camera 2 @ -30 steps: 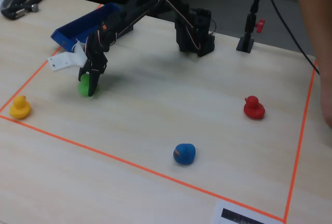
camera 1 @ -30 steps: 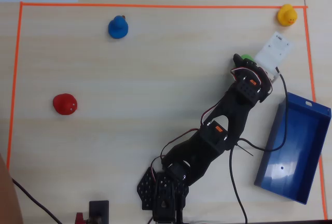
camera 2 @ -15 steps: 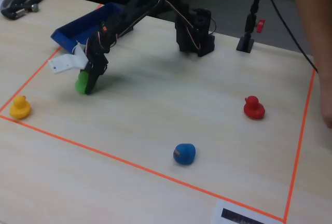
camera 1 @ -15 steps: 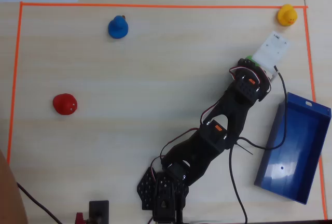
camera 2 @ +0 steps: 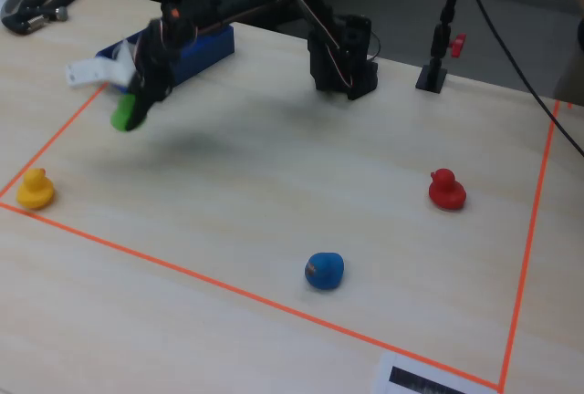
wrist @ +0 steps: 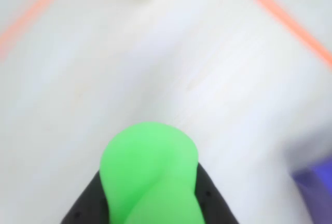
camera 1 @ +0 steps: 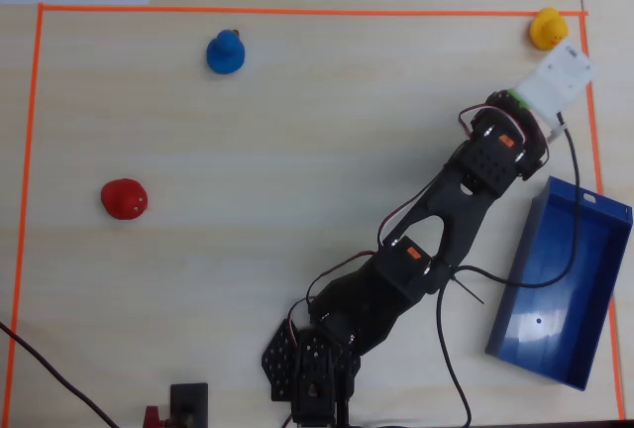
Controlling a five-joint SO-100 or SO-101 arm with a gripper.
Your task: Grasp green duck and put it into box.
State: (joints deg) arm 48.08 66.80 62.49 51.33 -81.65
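Note:
My gripper [camera 2: 132,107] is shut on the green duck [camera 2: 126,112] and holds it in the air above the table. In the wrist view the green duck [wrist: 150,175] fills the bottom middle between the two black fingers [wrist: 83,208]. From overhead only a green sliver [camera 1: 507,97] of it shows under the white wrist camera. The dark blue box [camera 1: 560,284] lies at the right edge in the overhead view, below and right of the gripper. In the fixed view the box [camera 2: 196,52] is behind the arm, and a blue corner [wrist: 316,182] of it shows in the wrist view.
A yellow duck [camera 1: 548,28] sits in the top right corner of the orange tape square [camera 1: 297,11]. A blue duck [camera 1: 225,53] and a red duck [camera 1: 125,198] sit far left. The arm's base [camera 1: 312,374] and cables lie at the bottom.

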